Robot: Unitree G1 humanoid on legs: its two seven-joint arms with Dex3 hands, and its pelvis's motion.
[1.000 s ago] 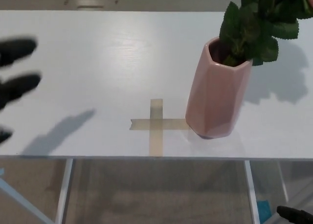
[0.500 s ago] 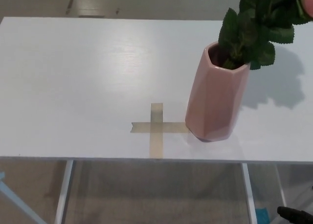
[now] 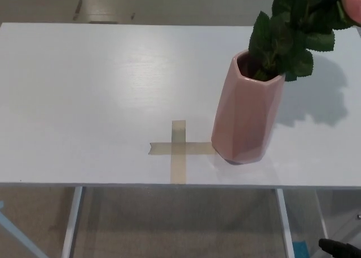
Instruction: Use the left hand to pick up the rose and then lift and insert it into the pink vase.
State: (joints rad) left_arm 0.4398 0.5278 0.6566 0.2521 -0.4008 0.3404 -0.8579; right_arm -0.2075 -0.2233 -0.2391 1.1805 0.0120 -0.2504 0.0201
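The pink faceted vase (image 3: pixel 247 109) stands upright on the white table (image 3: pixel 84 89), just right of a tape cross (image 3: pixel 179 149). The rose (image 3: pixel 293 30) sits in the vase's mouth. Its green leaves spread up and to the right, and a bit of the pink bloom (image 3: pixel 354 4) shows at the top right edge. My left hand is out of the picture. A small black part of my right hand (image 3: pixel 338 248) shows at the bottom right corner, below the table's front edge; how it is held cannot be made out.
The table's front edge runs across the lower part of the picture, with white legs (image 3: pixel 70 224) and floor beneath. The vase and rose cast a shadow (image 3: pixel 316 100) on the table to the right.
My left hand, seen blurred at the left edge one second ago, has gone out of view. The camera has tilted slightly. Vase and rose stay put.
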